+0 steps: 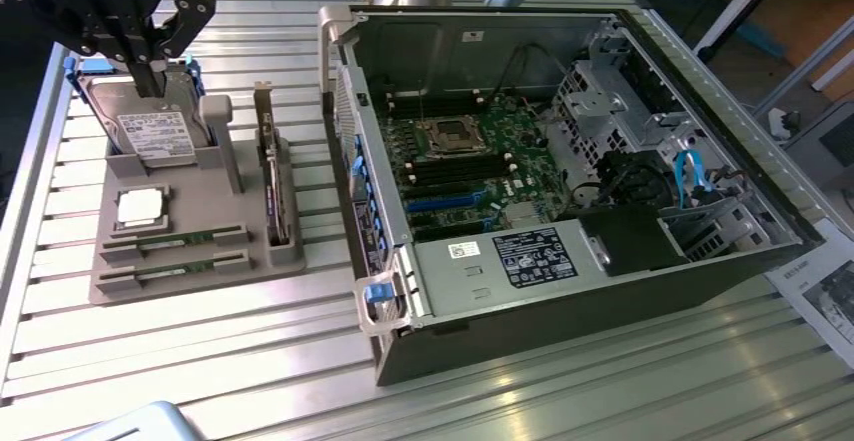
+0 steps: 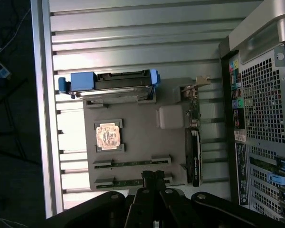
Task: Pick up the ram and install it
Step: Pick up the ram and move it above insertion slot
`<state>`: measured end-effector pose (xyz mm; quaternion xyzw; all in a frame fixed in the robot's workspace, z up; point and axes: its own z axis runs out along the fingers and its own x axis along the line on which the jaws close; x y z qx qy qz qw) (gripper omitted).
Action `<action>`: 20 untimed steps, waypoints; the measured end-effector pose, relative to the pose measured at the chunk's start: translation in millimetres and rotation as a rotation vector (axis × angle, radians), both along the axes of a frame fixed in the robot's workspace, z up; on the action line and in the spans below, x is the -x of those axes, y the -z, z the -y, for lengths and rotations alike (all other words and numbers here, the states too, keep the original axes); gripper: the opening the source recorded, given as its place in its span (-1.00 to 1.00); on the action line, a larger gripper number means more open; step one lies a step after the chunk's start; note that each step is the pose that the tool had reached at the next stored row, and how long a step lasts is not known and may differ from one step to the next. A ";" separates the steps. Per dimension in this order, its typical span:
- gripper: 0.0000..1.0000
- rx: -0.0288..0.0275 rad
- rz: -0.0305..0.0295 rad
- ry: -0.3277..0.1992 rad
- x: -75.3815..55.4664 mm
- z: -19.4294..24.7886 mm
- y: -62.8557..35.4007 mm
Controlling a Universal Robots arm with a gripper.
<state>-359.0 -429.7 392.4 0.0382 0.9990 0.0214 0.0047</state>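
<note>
We see the gripper (image 1: 144,79) hanging point-down above the tray (image 1: 214,211), its fingers pressed together on nothing (tips meeting, seen from the wrist). Both ram sticks (image 1: 174,240) lie in the tray's slots, beside the open case (image 1: 561,161).
</note>
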 end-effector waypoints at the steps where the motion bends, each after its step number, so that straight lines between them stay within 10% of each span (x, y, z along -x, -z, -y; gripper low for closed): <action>1: -0.80 0.0000 0.0000 0.000 0.0 0.0 0.0; 20: -0.80 0.0000 0.0000 -0.096 0.0 1.0 0.0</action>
